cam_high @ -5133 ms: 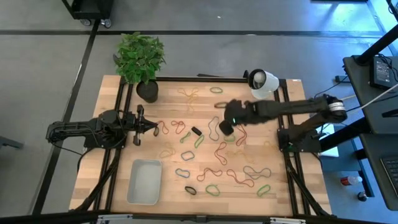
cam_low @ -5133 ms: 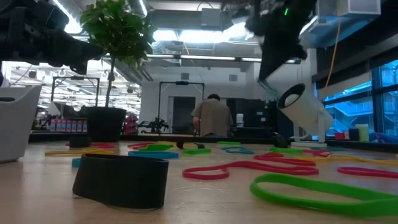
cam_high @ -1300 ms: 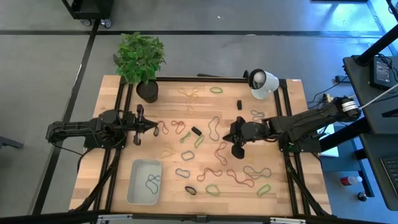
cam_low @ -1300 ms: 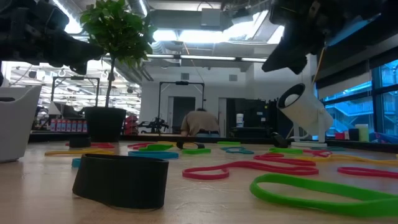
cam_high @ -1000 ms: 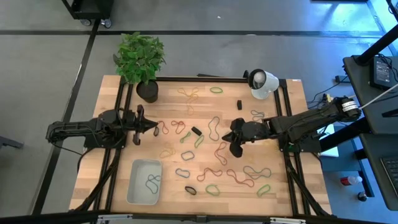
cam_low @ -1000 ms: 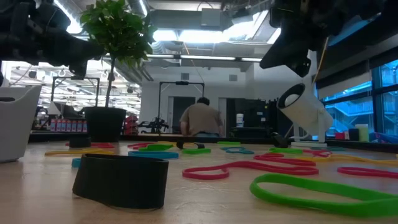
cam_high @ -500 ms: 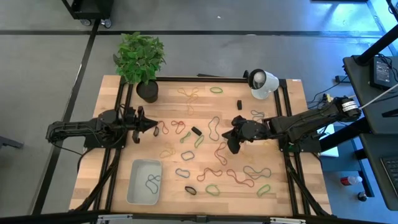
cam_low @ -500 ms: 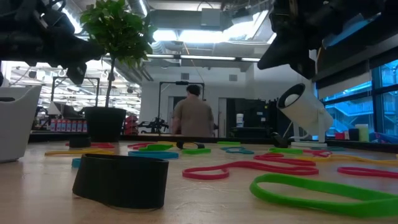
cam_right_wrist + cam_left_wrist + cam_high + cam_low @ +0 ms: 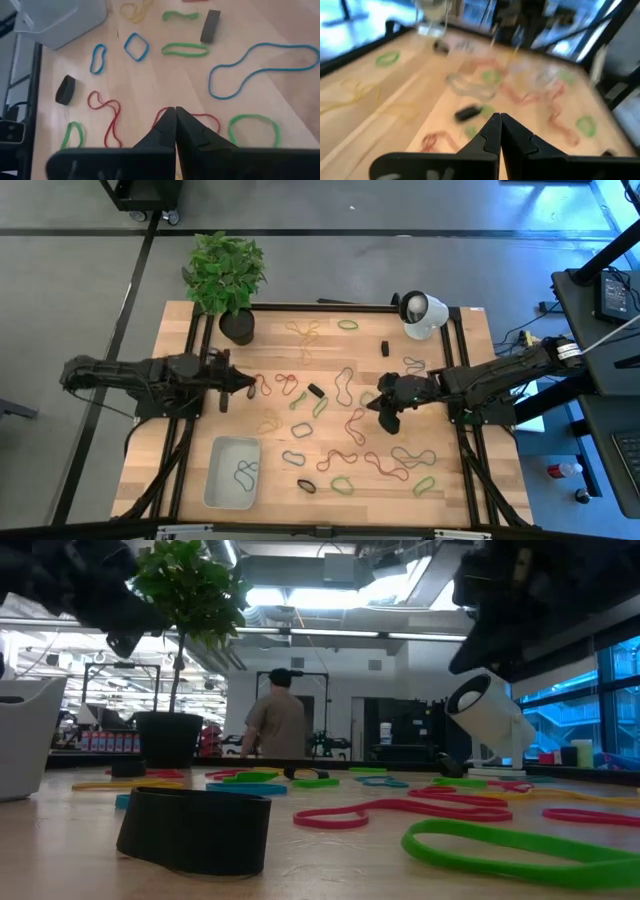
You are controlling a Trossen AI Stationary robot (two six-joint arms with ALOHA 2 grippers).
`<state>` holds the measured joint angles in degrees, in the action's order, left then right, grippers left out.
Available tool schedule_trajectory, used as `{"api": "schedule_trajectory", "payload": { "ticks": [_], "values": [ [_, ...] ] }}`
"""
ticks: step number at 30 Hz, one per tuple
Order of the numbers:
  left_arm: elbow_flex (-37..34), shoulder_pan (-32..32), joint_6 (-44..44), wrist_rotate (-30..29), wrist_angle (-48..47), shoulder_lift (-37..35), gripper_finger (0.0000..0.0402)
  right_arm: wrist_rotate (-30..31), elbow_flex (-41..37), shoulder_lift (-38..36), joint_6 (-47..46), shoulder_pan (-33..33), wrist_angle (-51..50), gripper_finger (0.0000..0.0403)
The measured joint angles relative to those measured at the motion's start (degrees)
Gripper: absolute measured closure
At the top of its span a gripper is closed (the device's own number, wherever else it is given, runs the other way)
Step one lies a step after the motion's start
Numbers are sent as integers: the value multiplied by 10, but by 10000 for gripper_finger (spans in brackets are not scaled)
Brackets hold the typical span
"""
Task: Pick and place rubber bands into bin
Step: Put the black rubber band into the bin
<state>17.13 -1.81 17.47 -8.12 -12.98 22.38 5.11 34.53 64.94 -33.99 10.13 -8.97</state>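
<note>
Many rubber bands lie flat and scattered over the table's middle and right half, among them a red one and a green one. The right wrist view shows a blue loop and a green one. The pale bin stands near the front left and holds a dark band. My right gripper is shut and hovers above red bands right of centre, holding nothing that shows. My left gripper is shut and points toward the centre, above a red band.
A potted plant stands at the far left. A white lamp-like object sits at the far right. Small black blocks lie among the bands. A person walks in the room beyond the table.
My right gripper has drifted a little toward the table's front edge, still shut. My left arm has drawn its rear joints back toward the left and risen somewhat, its fingertips staying near the same spot. A dark band has come to lie in the pale bin.
</note>
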Motion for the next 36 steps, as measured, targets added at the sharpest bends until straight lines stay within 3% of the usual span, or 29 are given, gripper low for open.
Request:
{"api": "schedule_trajectory", "payload": {
  "ticks": [7, 11, 18, 27, 36],
  "values": [
    [168, -61, 100, -130, -158, 230, 400, -4, -82, -141, 17, -9, 4, 402],
    [244, -58, 205, -158, -255, 328, 400, -8, -112, -213, 32, -9, 4, 402],
    [273, -10, 368, -80, -364, 436, 385, -27, -124, -258, 73, -9, -2, 402],
    [273, 44, 500, -30, -381, 550, 305, -72, -124, -253, 102, -9, -14, 399],
    [273, 68, 523, 3, -380, 642, 287, -73, -124, -253, 90, -9, -17, 398]
  ]
}}
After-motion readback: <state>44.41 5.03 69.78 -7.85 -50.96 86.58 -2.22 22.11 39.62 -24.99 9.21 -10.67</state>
